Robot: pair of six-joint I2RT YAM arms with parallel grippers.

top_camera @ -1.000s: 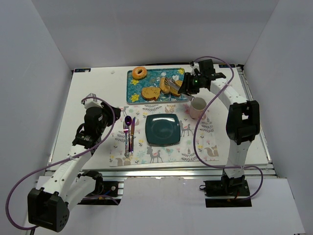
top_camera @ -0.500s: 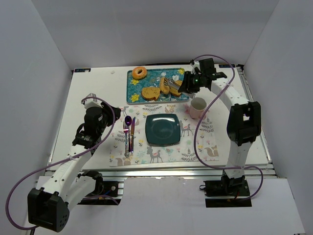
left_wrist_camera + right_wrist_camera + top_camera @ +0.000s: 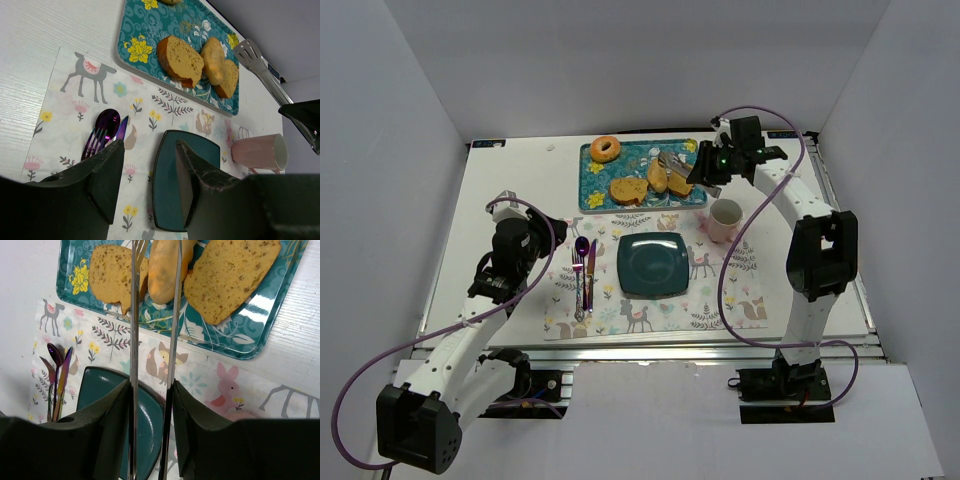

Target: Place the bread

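Observation:
Three pieces of bread lie on the teal floral tray (image 3: 595, 185): a slice (image 3: 628, 189), a roll (image 3: 658, 178) and another slice (image 3: 679, 185). My right gripper (image 3: 705, 170) hangs over the tray's right end, shut on metal tongs (image 3: 672, 161). In the right wrist view the two arms of the tongs (image 3: 134, 315) run on either side of the roll (image 3: 162, 267), between the fingers of the right gripper (image 3: 151, 385). I cannot tell whether they touch it. My left gripper (image 3: 542, 240) stands open and empty over the placemat's left side, seen from its wrist as the left gripper (image 3: 150, 145).
A dark teal square plate (image 3: 652, 264) sits on the animal-print placemat (image 3: 720, 300), with purple cutlery (image 3: 584, 270) to its left and a pink mug (image 3: 725, 220) at its upper right. A bagel (image 3: 605, 149) lies at the tray's far left corner. White walls enclose the table.
My right gripper has raised the tongs a little over the tray. The left arm has not moved.

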